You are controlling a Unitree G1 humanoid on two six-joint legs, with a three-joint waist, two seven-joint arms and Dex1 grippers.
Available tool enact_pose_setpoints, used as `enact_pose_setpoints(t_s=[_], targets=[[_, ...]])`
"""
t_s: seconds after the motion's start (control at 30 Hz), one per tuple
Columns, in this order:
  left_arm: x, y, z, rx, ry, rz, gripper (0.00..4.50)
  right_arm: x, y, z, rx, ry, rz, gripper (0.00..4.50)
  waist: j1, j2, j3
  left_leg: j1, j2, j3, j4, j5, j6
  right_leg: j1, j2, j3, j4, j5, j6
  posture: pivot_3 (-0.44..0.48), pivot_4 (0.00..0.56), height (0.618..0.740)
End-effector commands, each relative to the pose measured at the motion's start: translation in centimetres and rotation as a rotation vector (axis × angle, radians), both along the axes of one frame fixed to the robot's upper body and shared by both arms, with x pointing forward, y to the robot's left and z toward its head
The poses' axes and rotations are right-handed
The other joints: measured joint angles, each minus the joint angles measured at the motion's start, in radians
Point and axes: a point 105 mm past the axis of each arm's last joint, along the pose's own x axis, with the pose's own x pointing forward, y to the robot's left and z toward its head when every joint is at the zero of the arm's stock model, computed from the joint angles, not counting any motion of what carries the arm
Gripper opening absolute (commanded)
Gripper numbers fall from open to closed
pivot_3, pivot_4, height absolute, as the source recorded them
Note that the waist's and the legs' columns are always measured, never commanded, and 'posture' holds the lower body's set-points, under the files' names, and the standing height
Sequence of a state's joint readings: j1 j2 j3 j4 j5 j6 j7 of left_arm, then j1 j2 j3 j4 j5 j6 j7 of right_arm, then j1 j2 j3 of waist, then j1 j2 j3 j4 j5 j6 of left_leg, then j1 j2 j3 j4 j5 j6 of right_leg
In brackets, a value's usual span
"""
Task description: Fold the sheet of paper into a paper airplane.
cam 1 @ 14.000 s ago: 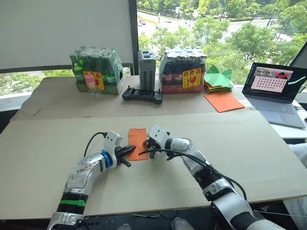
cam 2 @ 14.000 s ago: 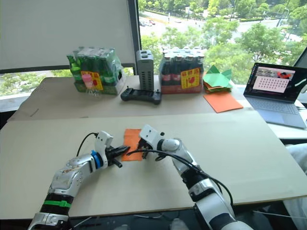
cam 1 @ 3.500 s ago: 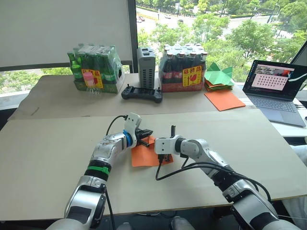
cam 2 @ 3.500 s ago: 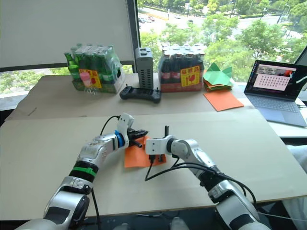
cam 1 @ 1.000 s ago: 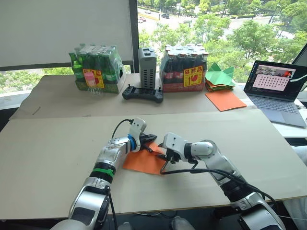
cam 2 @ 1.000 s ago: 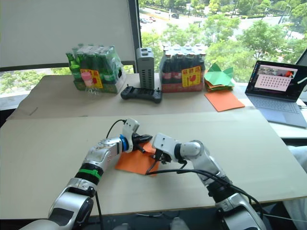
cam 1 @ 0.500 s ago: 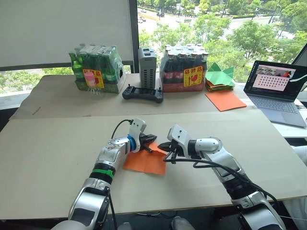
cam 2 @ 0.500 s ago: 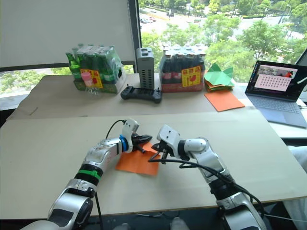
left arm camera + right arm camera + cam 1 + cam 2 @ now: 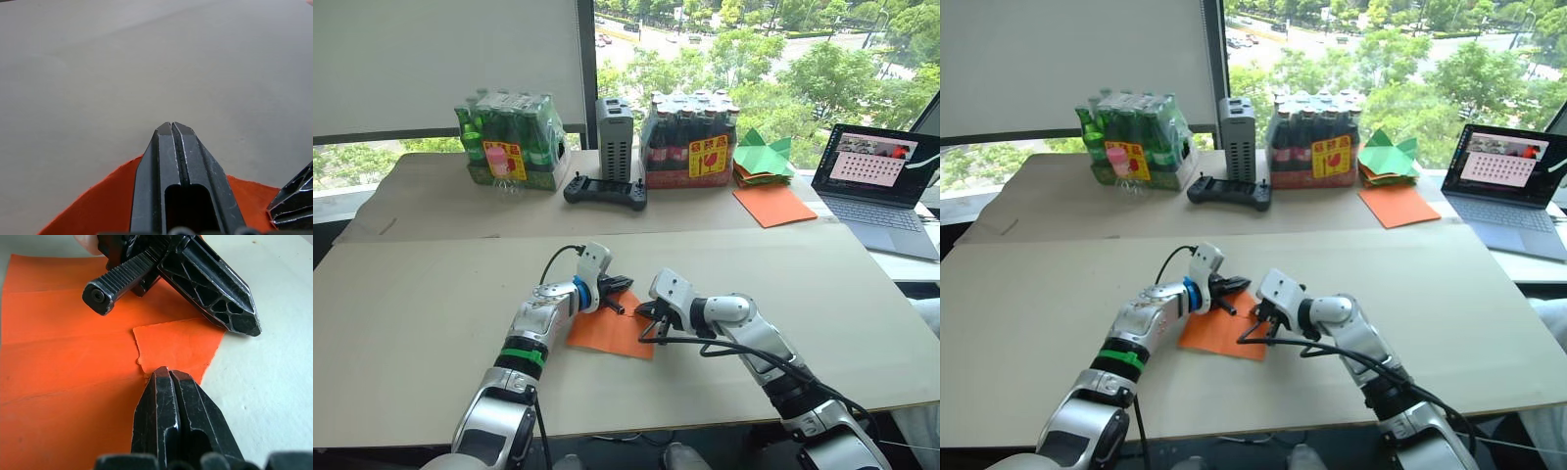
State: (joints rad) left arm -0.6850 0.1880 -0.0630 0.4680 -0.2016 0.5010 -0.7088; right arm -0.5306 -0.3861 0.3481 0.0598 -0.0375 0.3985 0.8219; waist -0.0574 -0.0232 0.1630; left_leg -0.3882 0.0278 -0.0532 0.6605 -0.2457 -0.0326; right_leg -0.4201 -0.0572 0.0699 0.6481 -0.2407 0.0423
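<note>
The sheet of paper (image 9: 610, 334) lies flat on the tan table (image 9: 431, 304), bright orange and creased, with its far right corner folded over into a small flap (image 9: 177, 343). My left gripper (image 9: 621, 288) is shut, and its tip rests at the flap's far edge. From the right, my right gripper (image 9: 645, 314) is also shut, with its tips (image 9: 165, 374) down on the flap's near edge. Nothing shows between either pair of fingers. The paper airplane is out of view.
Along the back stand a pack of green bottles (image 9: 509, 142), a grey box (image 9: 614, 137), a black controller (image 9: 604, 191) and a pack of dark bottles (image 9: 690, 142). Green folded papers (image 9: 762, 157), a smooth orange sheet (image 9: 773, 204) and a laptop (image 9: 881, 181) sit far right.
My right gripper, lifted off to the right half a second ago, has come back down onto the sheet's folded corner. The left gripper has stayed in place.
</note>
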Motion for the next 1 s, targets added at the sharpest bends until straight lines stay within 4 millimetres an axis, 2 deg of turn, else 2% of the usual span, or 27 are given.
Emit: enact_pose_setpoints(t_s=[0.03,0.23,0.37,0.63,0.8,1.0], targets=[[-0.5,-1.0,0.9,-0.025,-0.020,-0.031,0.00,0.1,-0.3,-0.5,-0.032,-0.013,-0.021,0.02,0.001,0.000,0.000,0.000,0.000,0.000,0.000,0.000,0.000,0.000,0.000,0.000,0.000,0.000,0.000,0.000,0.150,0.740],[-1.7,-1.9,2.1,-0.065,-0.032,-0.077,0.00,0.1,-0.4,-0.7,-0.026,0.006,-0.039,0.02,0.008,0.000,0.000,0.000,0.000,0.000,0.000,0.000,0.000,0.000,0.000,0.000,0.000,0.000,0.000,0.000,0.150,0.740],[-2.2,-2.0,2.0,-0.051,-0.034,-0.087,0.00,0.1,-0.4,-0.8,-0.023,0.011,-0.042,0.02,0.009,0.000,0.000,0.000,0.000,0.000,0.000,0.000,0.000,0.000,0.000,0.000,0.000,0.000,0.000,0.000,0.150,0.740],[-1.0,0.3,2.7,-0.032,-0.064,-0.011,0.00,0.1,-0.2,-0.8,-0.018,0.013,-0.043,0.02,0.008,0.000,0.000,0.001,0.000,0.000,0.000,0.000,0.000,0.000,0.000,0.000,0.000,0.000,0.000,0.000,0.150,0.740],[-0.2,1.3,4.5,-0.047,-0.109,0.022,0.00,0.2,-0.1,-0.8,-0.019,0.013,-0.045,0.02,0.010,0.000,0.000,0.000,0.000,0.000,0.000,0.000,0.000,0.000,0.000,0.000,0.000,0.000,0.000,0.000,0.150,0.740],[-0.3,0.8,7.1,-0.087,-0.162,0.001,0.00,0.2,-0.1,-0.9,-0.019,0.013,-0.046,0.02,0.010,0.000,0.000,0.000,0.000,0.000,0.000,0.000,0.000,0.000,0.000,0.000,0.000,0.000,0.000,0.000,0.150,0.740]])
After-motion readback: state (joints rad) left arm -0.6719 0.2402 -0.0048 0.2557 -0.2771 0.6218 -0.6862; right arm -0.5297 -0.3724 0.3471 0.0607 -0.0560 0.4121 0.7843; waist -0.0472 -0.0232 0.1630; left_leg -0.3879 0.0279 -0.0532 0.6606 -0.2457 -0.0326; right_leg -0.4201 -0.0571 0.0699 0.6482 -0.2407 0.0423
